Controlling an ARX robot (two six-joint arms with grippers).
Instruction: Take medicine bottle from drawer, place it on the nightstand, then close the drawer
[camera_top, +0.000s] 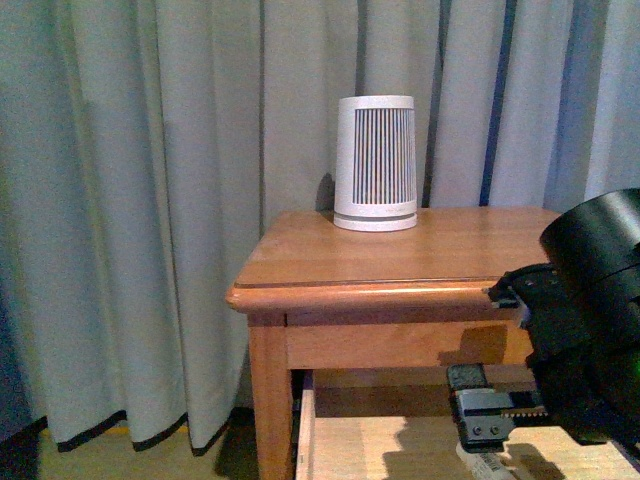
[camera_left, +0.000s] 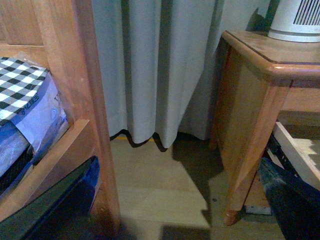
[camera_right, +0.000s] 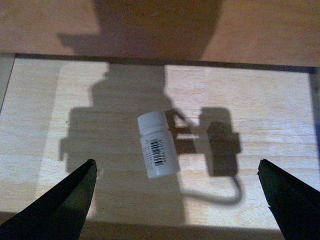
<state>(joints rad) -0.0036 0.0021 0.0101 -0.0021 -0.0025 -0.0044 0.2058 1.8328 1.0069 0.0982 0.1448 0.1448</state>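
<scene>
My right gripper (camera_right: 176, 169) hangs released over the open drawer (camera_right: 280, 125). Its two dark fingers (camera_right: 60, 205) are spread wide and grasp nothing. In the right wrist view the medicine bottle (camera_right: 158, 145) lies on its side on the drawer's pale wood floor, in the span between the fingers but touching neither. Its round cap points towards the back of the drawer, and a barcode label faces up. My own shadow falls across the boards around it.

In the front view my right arm (camera_top: 590, 300) is a black bulk at the right edge, reaching down past the lip of the nightstand (camera_top: 400, 255) into the pulled-out drawer (camera_top: 400, 445). The bottle can be partly seen in this view.

The nightstand top carries only a white ribbed canister (camera_top: 375, 165), standing upright near the back edge, close to the grey curtain (camera_top: 150, 200).

My left gripper (camera_left: 177, 165) is well away from all this, low and off to the side of the nightstand (camera_left: 250, 55). Its fingers (camera_left: 292, 200) also stand wide apart, with bare floor (camera_left: 160, 180) between them and nothing held. The left wrist view catches the base of the canister (camera_left: 295, 22) on the nightstand's corner and the drawer (camera_left: 295, 152) jutting out beneath it. On the other side of that view is a wooden frame (camera_left: 85, 90) with a checked, plastic-wrapped bundle (camera_left: 25, 100) resting inside it.
</scene>
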